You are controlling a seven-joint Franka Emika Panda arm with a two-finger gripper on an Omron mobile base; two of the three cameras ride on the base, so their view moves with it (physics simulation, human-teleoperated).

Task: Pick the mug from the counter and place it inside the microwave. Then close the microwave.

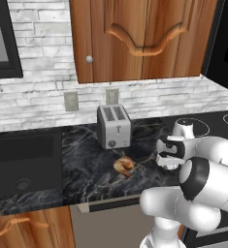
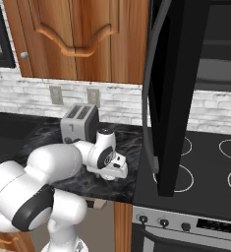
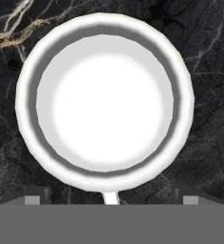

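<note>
Mug, a small squat white rounded cup (image 3: 105,102), stands directly below the two-finger gripper (image 3: 108,199), whose jaws are spread wide on either side, holding nothing. The white arm (image 2: 63,167) bends low, hand pointing down over the black veined marble counter (image 1: 86,164), beside the microwave's open dark glass door (image 2: 168,98).

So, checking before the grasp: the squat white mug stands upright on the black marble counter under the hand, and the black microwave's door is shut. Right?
One thing is wrong: the black microwave's door hangs open, as the right base view shows. The squat white mug does stand upright on the black marble counter.
</note>
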